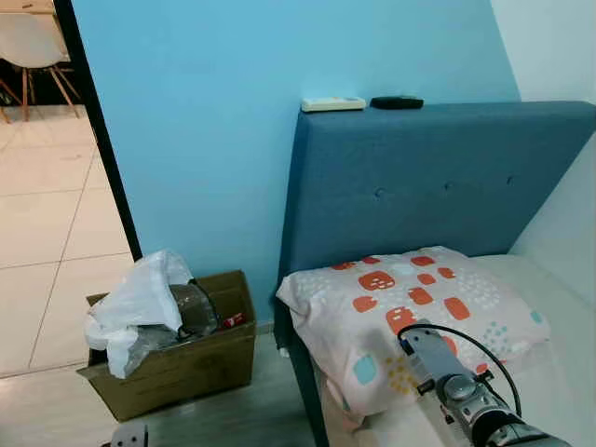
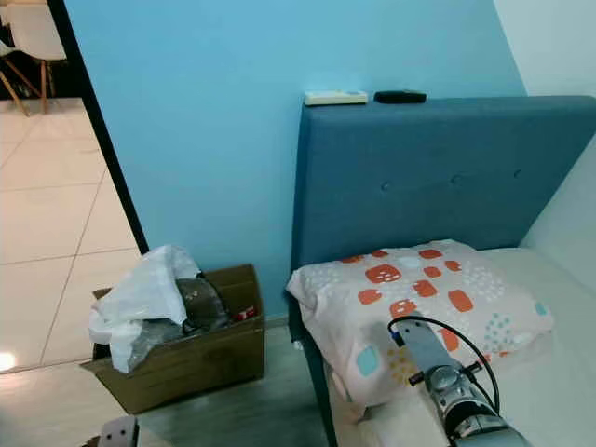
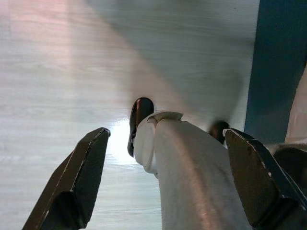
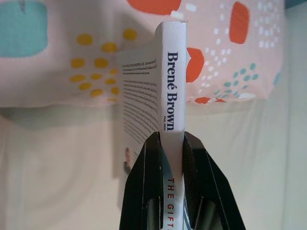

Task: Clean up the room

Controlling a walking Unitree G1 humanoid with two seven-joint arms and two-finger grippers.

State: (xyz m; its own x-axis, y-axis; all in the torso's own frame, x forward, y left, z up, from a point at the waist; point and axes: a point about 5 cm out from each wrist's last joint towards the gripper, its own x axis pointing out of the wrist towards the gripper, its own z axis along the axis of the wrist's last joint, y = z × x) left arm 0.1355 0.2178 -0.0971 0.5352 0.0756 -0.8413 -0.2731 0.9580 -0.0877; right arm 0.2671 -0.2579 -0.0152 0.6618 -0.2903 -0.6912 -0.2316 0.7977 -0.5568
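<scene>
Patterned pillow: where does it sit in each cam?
Left eye: pillow lower centre-right, under the blue headboard.
Right eye: same place, under the headboard.
Right wrist: behind the book gripped by the right gripper.
Left wrist: pillow not in view; floor beside the blue bed frame.
Shared landmark: the blue bed.

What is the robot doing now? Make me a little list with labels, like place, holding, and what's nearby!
place: bedroom, beside a bed with a blue headboard
right gripper: shut on a book, held by its spine above the mattress, in front of the pillow
left gripper: open, hanging over the floor
on headboard top: white remote and black remote
beside the bed: cardboard box with a white plastic bag in it
</scene>
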